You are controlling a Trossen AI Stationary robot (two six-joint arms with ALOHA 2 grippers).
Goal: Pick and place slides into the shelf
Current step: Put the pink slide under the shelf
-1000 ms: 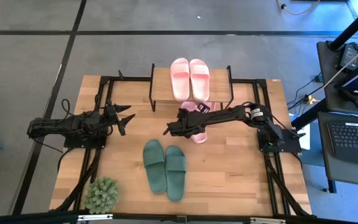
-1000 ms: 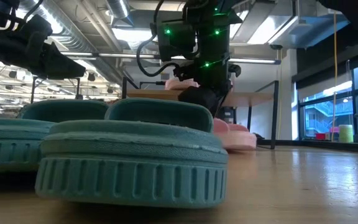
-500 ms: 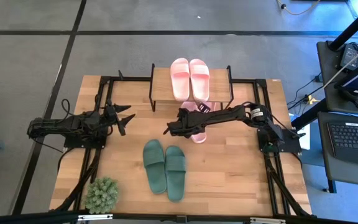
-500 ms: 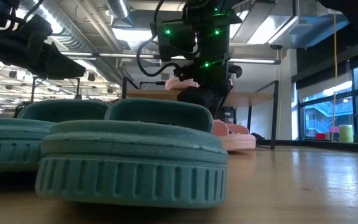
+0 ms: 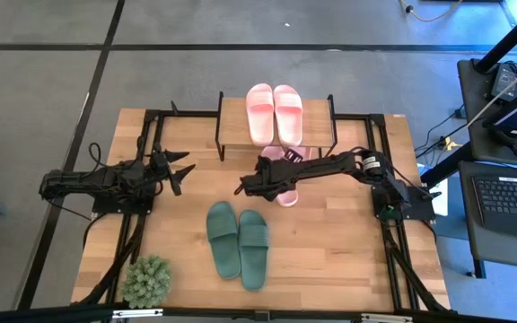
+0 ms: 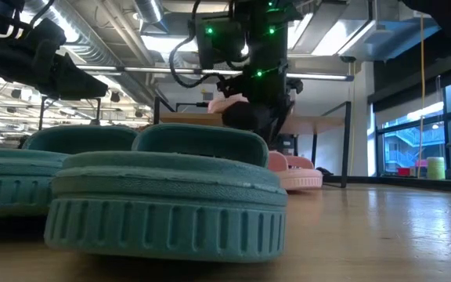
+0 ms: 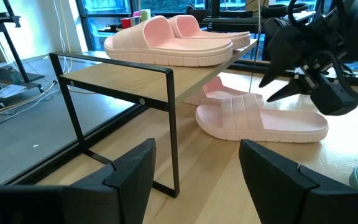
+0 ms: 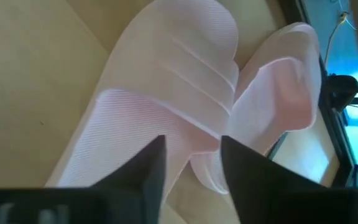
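Right gripper (image 5: 243,188) hangs just in front of the shelf (image 5: 240,121), fingers spread with nothing between them, so the pink slide (image 7: 260,121) below it lies free on the table, toe under the shelf beside a second one. Two pink slides (image 5: 274,113) already sit on the shelf's top board beyond it. Nearer than the claw, the green pair (image 5: 239,242) waits. Left gripper (image 5: 179,170) idles open, well off to its side.

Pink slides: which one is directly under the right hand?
The pink slide flat on the tabletop in front of the shelf, below the right hand. Its mate lies under the shelf; two others sit on top.
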